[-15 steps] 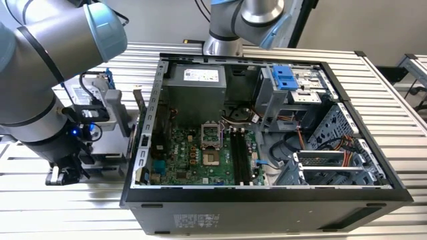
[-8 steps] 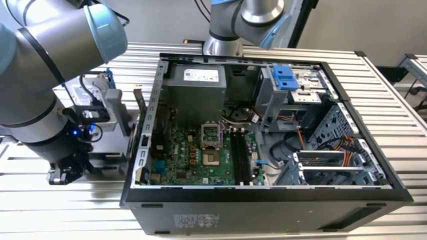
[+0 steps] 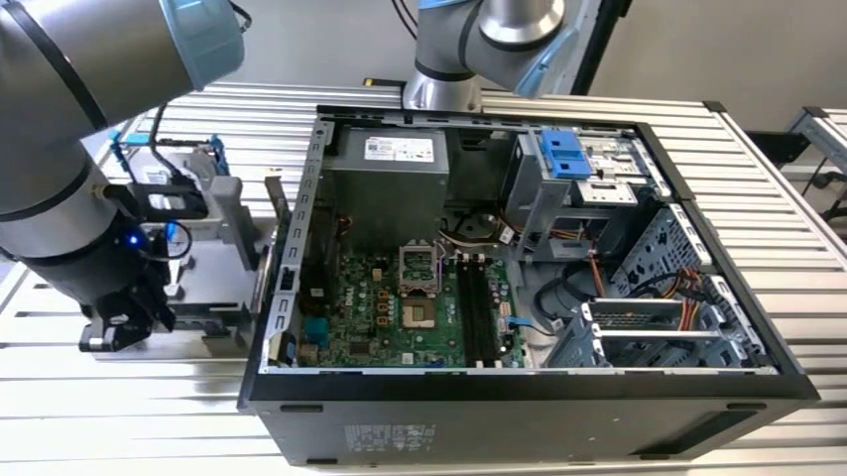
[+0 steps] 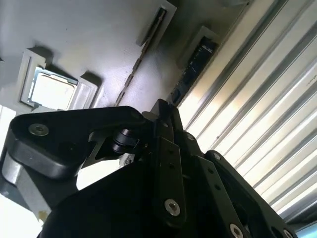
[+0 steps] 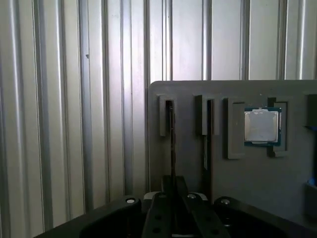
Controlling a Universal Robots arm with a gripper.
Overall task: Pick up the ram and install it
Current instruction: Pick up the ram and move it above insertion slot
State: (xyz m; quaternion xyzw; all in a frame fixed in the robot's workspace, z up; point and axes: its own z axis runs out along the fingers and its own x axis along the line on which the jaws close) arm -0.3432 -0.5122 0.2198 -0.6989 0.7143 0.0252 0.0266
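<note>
Ribbed metal table [image 5: 59, 99] and grey tray [image 5: 287, 188]: gripper [image 5: 174, 179], closed, sits in line with the ram [image 5: 208, 134], so a wrong-part pickup seems unlikely.

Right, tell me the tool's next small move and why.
Probably a small lift upward, to draw the ram out of its slot. In the first wrist view the tool lines up with the ram's slot at the edge of the grey tray.
</note>
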